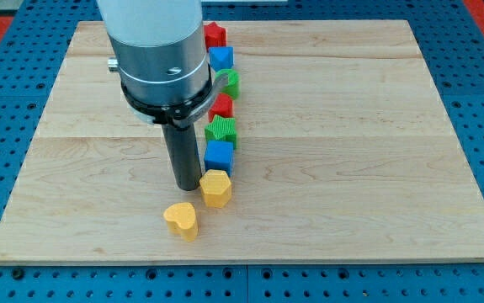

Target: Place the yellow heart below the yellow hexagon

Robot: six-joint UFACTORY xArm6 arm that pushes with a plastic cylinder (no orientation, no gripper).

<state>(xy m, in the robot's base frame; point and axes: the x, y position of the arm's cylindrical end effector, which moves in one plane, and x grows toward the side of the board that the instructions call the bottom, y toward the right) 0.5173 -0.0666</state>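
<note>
The yellow heart (180,219) lies near the board's bottom edge, left of centre. The yellow hexagon (215,187) sits just up and right of it, a small gap between them. My tip (187,184) rests on the board right beside the hexagon's left side, above the heart. The rod and the arm's wide grey body rise from it toward the view's top.
A column of blocks runs up from the hexagon: a blue cube (219,156), a green block (221,130), a red block (221,107), a green block (230,82) partly hidden by the arm, a blue block (221,58), a red block (215,35). The wooden board (376,168) lies on a blue pegboard.
</note>
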